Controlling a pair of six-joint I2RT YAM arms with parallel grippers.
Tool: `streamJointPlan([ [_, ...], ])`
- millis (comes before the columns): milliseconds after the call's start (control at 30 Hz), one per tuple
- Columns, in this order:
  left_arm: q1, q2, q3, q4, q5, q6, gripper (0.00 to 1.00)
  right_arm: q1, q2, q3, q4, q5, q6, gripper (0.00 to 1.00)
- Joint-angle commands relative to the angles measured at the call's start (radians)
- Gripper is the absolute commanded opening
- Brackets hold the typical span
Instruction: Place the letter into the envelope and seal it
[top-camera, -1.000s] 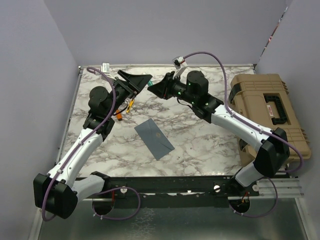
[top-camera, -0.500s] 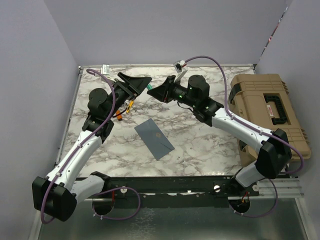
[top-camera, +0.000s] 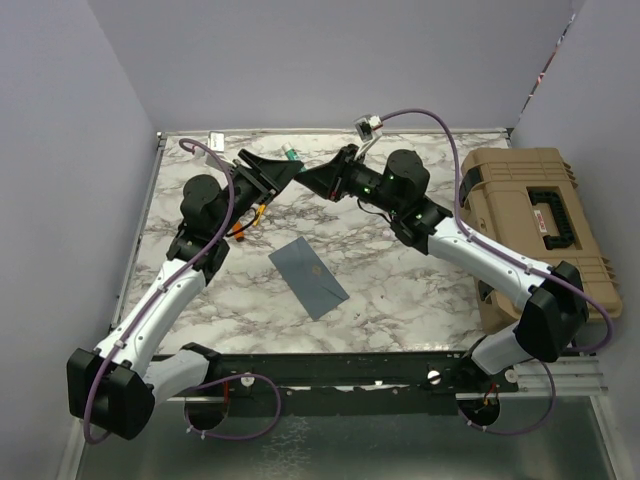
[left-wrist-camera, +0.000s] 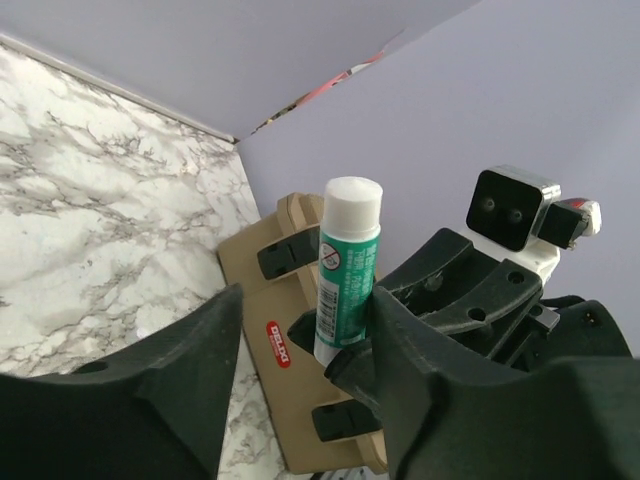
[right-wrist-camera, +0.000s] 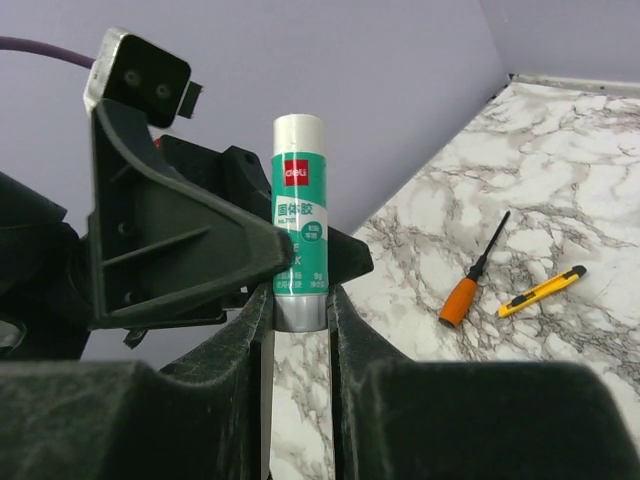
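The grey-blue envelope (top-camera: 308, 277) lies flat on the marble table (top-camera: 400, 280), closed side up, with a small pale mark. The cream-beige letter is not in view. Both grippers meet in the air over the table's far middle. My right gripper (right-wrist-camera: 300, 312) is shut on the silver base of a green and white glue stick (right-wrist-camera: 300, 240), which stands upright; it shows small in the top view (top-camera: 288, 153). My left gripper (left-wrist-camera: 300, 330) is open, and the glue stick (left-wrist-camera: 345, 270) stands between its fingers, close against the right finger (left-wrist-camera: 440, 380).
A tan toolbox (top-camera: 540, 215) stands at the table's right edge. An orange-handled screwdriver (right-wrist-camera: 462, 300) and a yellow utility knife (right-wrist-camera: 540, 292) lie on the table at the far left, below the left arm (top-camera: 200, 215).
My right gripper has moved up with the glue stick, bringing it between the left gripper's open fingers. The envelope has not moved.
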Motion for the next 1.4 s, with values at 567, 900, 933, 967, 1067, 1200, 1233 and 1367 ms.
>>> streamJointPlan([
  [567,0.000,0.017,-0.014,0.082,0.110,0.084,0.00,-0.004,0.005,0.017,-0.014,-0.147,-0.025,0.07],
  [900,0.000,-0.064,-0.042,-0.057,-0.044,0.456,0.00,-0.006,-0.126,0.017,-0.479,0.064,-0.223,0.60],
  [933,0.001,-0.075,-0.046,-0.073,-0.068,0.487,0.00,-0.006,-0.133,0.024,-0.579,0.120,-0.237,0.60],
  [967,0.001,-0.087,-0.048,-0.089,-0.091,0.513,0.00,-0.006,-0.137,0.028,-0.648,0.185,-0.251,0.60],
  [1067,0.001,-0.115,-0.065,-0.122,-0.140,0.563,0.00,-0.011,-0.117,0.029,-0.804,0.403,-0.246,0.60],
  [1200,0.001,-0.144,-0.106,-0.122,-0.145,0.566,0.00,-0.049,-0.029,0.011,-0.891,0.481,-0.184,0.60],
  [1233,0.001,-0.149,-0.118,-0.118,-0.148,0.562,0.00,-0.059,-0.001,0.014,-0.916,0.511,-0.158,0.60],
  [1367,0.000,-0.163,-0.157,-0.112,-0.142,0.535,0.00,-0.162,0.135,0.038,-0.990,0.529,-0.092,0.60],
])
